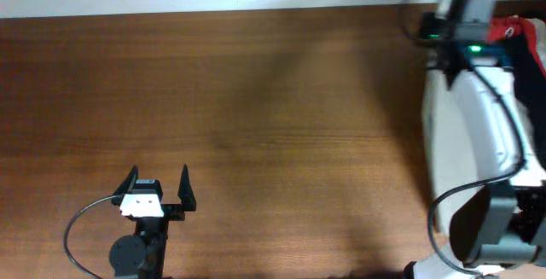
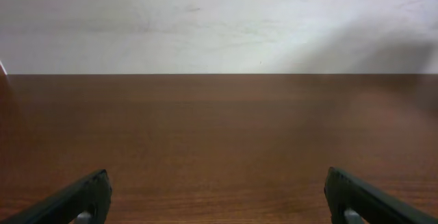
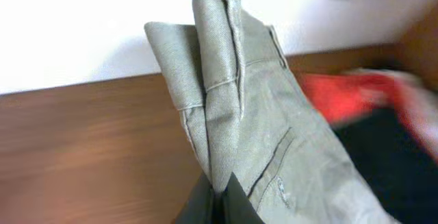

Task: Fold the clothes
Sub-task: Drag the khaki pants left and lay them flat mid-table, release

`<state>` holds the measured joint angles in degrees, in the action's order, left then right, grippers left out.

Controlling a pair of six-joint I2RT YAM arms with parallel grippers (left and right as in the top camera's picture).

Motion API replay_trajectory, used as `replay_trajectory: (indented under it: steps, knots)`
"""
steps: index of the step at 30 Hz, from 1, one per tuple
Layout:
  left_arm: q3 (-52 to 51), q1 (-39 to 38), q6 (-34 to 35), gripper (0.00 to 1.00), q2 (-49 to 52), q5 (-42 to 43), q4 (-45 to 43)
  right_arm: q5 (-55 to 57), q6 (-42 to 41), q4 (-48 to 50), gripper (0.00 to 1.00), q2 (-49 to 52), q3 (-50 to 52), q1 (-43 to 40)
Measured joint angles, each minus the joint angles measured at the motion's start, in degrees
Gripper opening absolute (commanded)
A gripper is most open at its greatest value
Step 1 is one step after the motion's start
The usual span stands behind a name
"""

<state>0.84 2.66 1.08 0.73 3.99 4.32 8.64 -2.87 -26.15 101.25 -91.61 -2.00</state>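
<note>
In the right wrist view my right gripper (image 3: 220,191) is shut on a fold of the khaki shorts (image 3: 246,107), which stand up bunched in front of the jaws with seams and a pocket line showing. Behind them lie a red-orange garment (image 3: 342,97) and a black garment (image 3: 393,159). In the overhead view the right wrist (image 1: 465,8) is at the table's far right corner, over the red-orange garment (image 1: 505,30); the khaki shorts show partly beside the right arm. My left gripper (image 1: 159,187) is open and empty near the front left, also seen in the left wrist view (image 2: 217,196).
The brown wooden table (image 1: 256,100) spans the overhead view, with a white wall (image 2: 205,18) along its far edge. The right arm's white body (image 1: 469,142) runs along the table's right side.
</note>
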Motion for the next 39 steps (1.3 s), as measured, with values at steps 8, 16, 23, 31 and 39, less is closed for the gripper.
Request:
replay_trajectory:
  steps: [8,16,23,31,39]
  knots:
    - [0.00,0.00,0.02,0.99,0.00,0.00,0.00,-9.68,-13.25,4.24,0.04,10.93,0.00,32.83]
    - [0.00,0.00,0.00,0.99,0.00,0.00,-0.02,-14.60,-18.32,9.92,0.04,16.13,0.00,49.79]
    - [0.00,0.00,0.00,0.99,0.00,0.00,0.00,-16.04,-19.58,5.44,0.52,13.20,0.00,47.10]
    - [0.00,0.00,0.00,0.99,-0.04,0.00,-0.02,-15.76,-24.37,-21.88,0.99,8.17,-0.79,21.46]
    - [0.00,0.00,0.02,0.99,-0.04,0.00,-0.02,-11.80,-24.30,-32.72,0.99,8.20,-0.79,5.07]
